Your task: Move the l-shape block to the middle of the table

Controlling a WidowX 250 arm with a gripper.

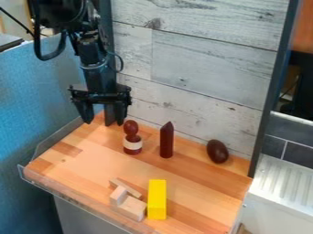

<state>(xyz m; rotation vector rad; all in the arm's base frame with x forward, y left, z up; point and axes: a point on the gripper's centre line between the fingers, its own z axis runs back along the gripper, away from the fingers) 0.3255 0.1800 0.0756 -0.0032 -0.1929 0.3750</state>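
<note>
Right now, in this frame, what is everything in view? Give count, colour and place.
L-shape block: one, pale wood, near edge.
Thin strip: one, pale wood, just behind it.
Rectangular block: one, yellow, beside them.
Knobbed piece: one, dark red with pale band, far side.
Pointed block: one, dark red, standing right of it.
Egg-shaped piece: one, dark brown, far right.
Table: one, wood-toned, beneath them.
Plank wall: one, whitish grey, behind.
Panel: one, blue, left.
Ridged surface: one, white, right.
Gripper: one, black, open, table's far left.
Arm: one, black, upper left.

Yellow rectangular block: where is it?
In the camera view, the yellow block lies toward the front of the wooden table, right of the pale wooden blocks.
</note>
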